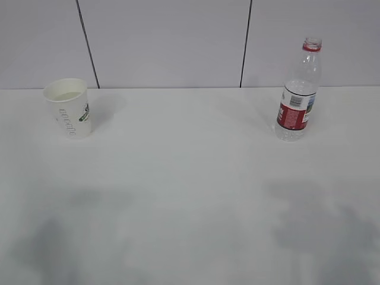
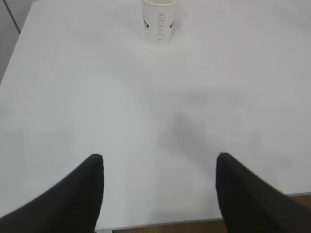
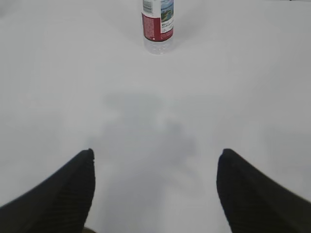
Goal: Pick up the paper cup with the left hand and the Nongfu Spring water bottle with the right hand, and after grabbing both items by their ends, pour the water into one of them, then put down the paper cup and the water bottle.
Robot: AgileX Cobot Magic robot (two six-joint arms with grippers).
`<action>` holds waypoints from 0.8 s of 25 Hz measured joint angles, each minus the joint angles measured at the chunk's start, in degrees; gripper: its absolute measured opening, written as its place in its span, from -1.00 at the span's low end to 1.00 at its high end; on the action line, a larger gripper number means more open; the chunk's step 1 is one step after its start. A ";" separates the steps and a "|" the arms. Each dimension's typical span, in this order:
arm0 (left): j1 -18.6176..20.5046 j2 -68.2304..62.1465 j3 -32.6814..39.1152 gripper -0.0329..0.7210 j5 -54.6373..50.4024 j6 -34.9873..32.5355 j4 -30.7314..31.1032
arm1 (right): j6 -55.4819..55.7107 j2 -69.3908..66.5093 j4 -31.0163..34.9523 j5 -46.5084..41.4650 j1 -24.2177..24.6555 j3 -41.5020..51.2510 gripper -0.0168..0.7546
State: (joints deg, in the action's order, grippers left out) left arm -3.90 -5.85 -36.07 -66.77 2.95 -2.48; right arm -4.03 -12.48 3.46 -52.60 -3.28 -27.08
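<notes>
Two wide-spread pairs of fingers [image 2: 159,167] [image 3: 155,162] above white table [image 1: 190,178], grey panelled wall [image 1: 166,41] behind.

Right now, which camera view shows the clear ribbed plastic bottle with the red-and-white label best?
The exterior view: the clear ribbed plastic bottle stands whole there, from base to open red-ringed neck. The right wrist view shows only its lower part with the label, cut off at the top edge. The left wrist view misses it.
</notes>
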 joint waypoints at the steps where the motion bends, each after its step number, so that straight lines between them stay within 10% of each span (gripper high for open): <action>1: 0.00 0.00 0.00 0.48 -0.44 0.00 0.00 | 0.00 0.41 0.00 -0.04 0.00 0.00 0.56; 20: 0.00 0.35 5.05 0.46 2.94 0.00 0.23 | 0.00 1.53 1.43 -9.05 0.00 -1.42 0.56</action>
State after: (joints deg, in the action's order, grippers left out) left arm -3.90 -5.50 -31.01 -63.83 2.95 -2.25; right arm -4.03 -10.95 4.88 -61.65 -3.28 -28.50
